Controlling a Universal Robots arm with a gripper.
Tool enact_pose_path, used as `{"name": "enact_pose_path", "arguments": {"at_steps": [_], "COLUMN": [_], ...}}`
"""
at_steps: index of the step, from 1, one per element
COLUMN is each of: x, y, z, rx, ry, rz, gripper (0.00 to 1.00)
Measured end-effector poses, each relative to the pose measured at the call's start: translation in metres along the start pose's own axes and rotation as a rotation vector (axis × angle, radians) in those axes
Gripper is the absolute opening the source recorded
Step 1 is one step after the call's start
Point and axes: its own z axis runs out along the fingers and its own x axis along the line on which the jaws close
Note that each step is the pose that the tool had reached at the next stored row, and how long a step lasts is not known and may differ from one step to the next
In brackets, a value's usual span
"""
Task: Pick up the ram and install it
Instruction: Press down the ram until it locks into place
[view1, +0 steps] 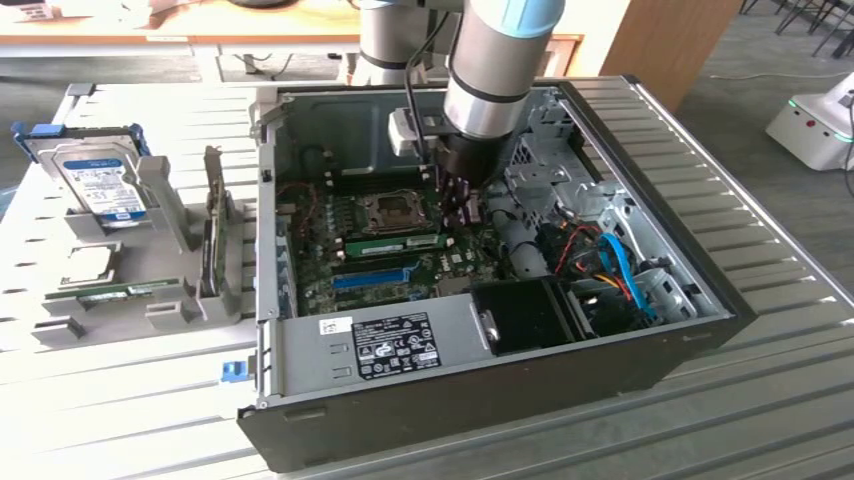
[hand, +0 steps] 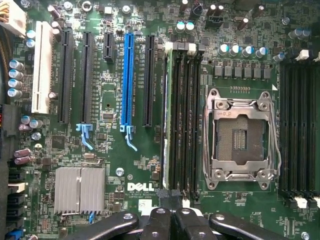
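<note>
I read gripper (hand: 171, 201) pressed together, empty, beside ram (hand: 168, 115); ram stands edge-on in its slot (hand: 181, 115); closed for pressing, I judge.

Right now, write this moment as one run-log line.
gripper: shut, above motherboard | ram: standing in slot bank beside CPU socket | spare stick: on rack

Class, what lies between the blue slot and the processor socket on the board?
Wrist view: a black card slot, then black memory slots, the ram seated in one.
</note>
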Motion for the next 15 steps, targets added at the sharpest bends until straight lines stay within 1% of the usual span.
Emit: {"name": "enact_pose_path", "arguments": {"at_steps": [5, 7, 13, 15], "x": [-0.0001, 0.0001, 0.0, 0.0002], "y": [0.0, 0.0, -0.0001, -0.0001], "z": [0.0012, 0.0017, 0.0026, 0.003], "rx": [0.0003, 0.0001, 0.0003, 0.0001], "ry": [-0.0008, 0.0, -0.0007, -0.0001], "rz": [0.0, 0.0, 0.0, 0.0], "gripper": [0.11, 0.11, 0.11, 0.11]}}
